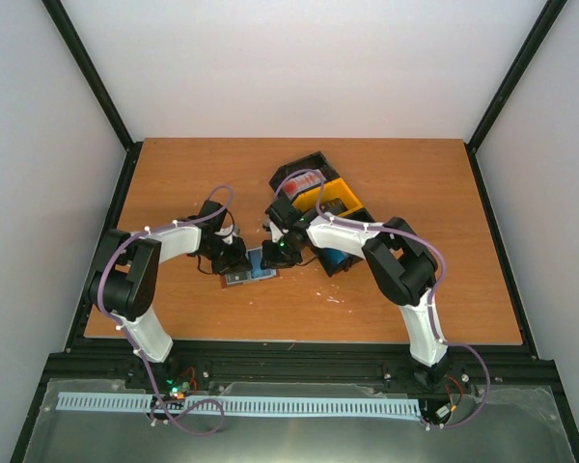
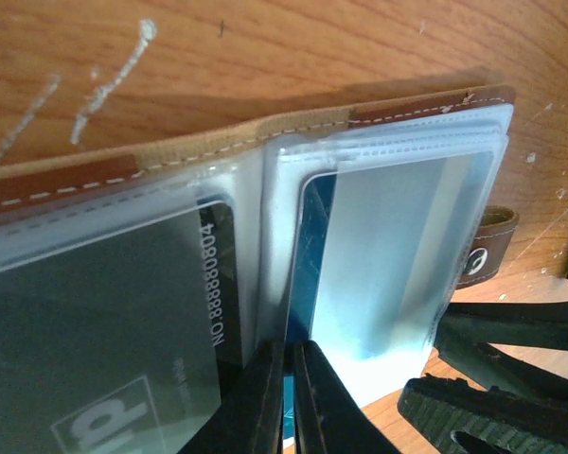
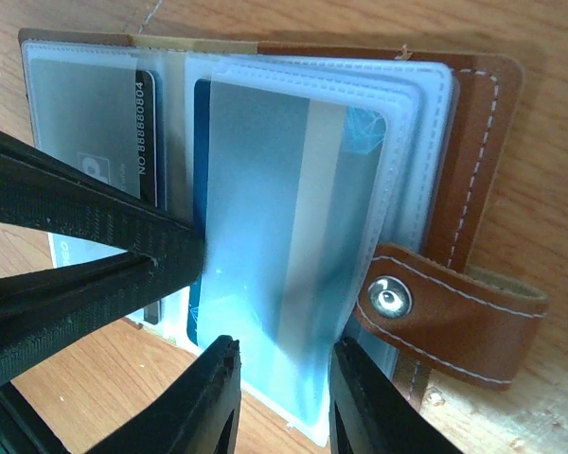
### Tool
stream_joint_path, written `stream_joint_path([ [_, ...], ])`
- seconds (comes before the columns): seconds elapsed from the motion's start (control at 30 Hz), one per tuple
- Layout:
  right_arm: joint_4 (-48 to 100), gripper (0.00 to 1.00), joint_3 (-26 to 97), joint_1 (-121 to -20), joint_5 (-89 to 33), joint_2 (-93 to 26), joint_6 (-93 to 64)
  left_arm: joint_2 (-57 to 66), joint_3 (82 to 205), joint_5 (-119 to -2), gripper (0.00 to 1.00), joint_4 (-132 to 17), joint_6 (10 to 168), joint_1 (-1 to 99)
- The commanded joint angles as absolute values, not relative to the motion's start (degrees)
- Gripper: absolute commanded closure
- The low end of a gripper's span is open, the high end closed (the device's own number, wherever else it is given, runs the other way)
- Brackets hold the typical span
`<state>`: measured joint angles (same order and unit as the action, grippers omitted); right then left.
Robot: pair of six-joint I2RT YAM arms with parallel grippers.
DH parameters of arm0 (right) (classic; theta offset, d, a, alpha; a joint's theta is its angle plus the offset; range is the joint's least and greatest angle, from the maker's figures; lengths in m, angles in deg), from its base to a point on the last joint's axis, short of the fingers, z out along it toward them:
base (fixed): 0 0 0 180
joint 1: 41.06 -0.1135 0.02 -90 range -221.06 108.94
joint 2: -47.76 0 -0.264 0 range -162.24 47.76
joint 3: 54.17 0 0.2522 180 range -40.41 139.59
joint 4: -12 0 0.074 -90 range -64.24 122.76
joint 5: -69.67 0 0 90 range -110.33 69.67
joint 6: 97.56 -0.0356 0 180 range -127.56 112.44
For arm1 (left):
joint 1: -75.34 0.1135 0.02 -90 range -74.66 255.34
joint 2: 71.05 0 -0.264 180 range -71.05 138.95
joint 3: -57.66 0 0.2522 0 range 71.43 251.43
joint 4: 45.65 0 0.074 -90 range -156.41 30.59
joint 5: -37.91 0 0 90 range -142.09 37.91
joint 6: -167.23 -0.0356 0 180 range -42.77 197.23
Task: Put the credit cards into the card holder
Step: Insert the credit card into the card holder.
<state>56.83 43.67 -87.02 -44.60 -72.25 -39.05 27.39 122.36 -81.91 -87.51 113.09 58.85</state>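
Note:
The brown card holder (image 1: 252, 266) (image 2: 417, 102) (image 3: 483, 142) lies open on the table, clear sleeves up. A blue credit card (image 2: 314, 236) (image 3: 265, 236) sits partly inside one raised sleeve. My left gripper (image 1: 234, 258) (image 2: 289, 397) is shut on that card's near edge. My right gripper (image 1: 282, 253) (image 3: 282, 397) has the same sleeve's free end loosely between its fingers (image 2: 492, 416), and the sleeve bows. A dark card (image 2: 218, 284) (image 3: 144, 123) with a printed number sits in the neighbouring pocket.
Black (image 1: 299, 172) and yellow (image 1: 336, 198) bins stand right behind the right arm; red-and-white cards (image 1: 299, 182) show in the black one. The holder's snap tab (image 3: 435, 303) sticks out sideways. The two grippers nearly touch.

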Motion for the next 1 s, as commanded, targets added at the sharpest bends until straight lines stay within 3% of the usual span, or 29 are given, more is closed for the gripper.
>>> stream_joint_path([
  [0.0,56.96,0.72,44.79,-87.47,-43.86,-71.94,-39.25,29.94,121.44,-79.69,0.93,-86.74,112.74,58.53],
  [0.13,60.42,0.7,45.37,-87.45,-36.42,-71.77,-39.47,30.05,121.27,-79.55,0.93,-86.66,112.7,58.55],
  [0.27,60.27,0.7,45.08,-87.47,-36.42,-71.95,-39.85,30.18,121.13,-79.33,0.93,-86.58,112.65,58.55],
  [0.8,50.96,0.72,42.88,-87.56,-52.24,-70.71,-39.19,28.81,121.47,-79.04,0.93,-86.95,113.2,58.55],
  [0.97,48.41,0.7,42.47,-87.59,-54.69,-69.93,-39.38,23.92,123.31,-73.46,0.88,-90.67,115.3,58.55],
])
